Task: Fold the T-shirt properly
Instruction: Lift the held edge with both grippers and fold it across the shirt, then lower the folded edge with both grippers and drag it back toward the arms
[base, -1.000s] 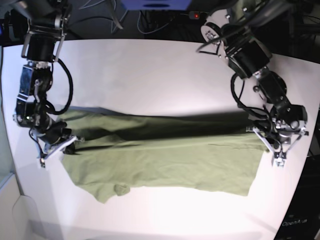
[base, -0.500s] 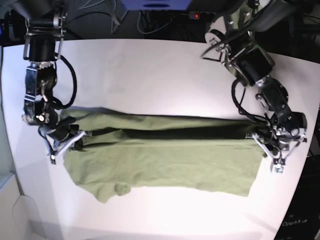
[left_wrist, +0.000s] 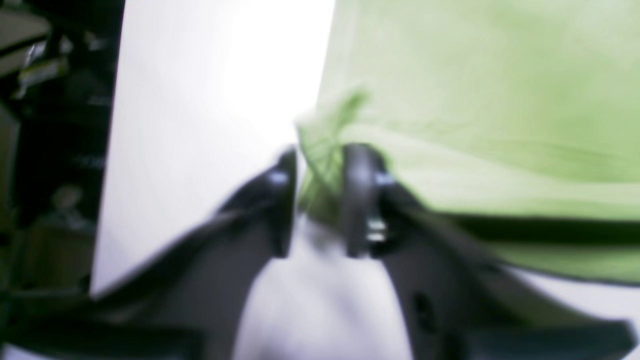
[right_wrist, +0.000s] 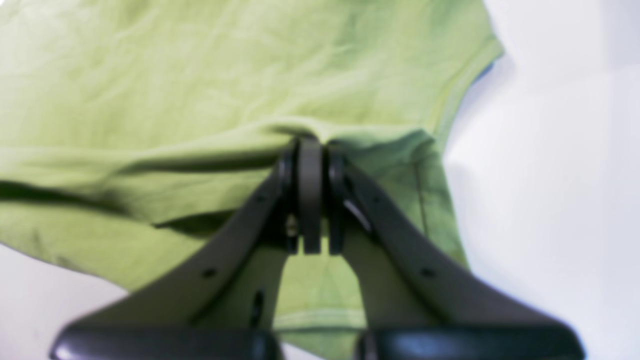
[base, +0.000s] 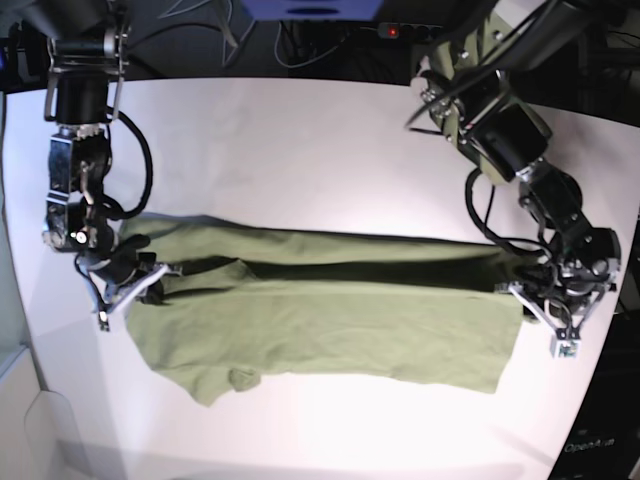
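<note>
Right gripper, clamped on the T-shirt at its sleeve end, anchors the folded edge. At the hem end, left gripper has jaws parted around a loose tuft, apparently letting it settle on the table.

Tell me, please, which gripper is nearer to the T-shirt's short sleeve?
Right. The right gripper pinches the T-shirt just beside the short sleeve, while the left gripper is at the shirt's opposite end, far from that sleeve.
</note>
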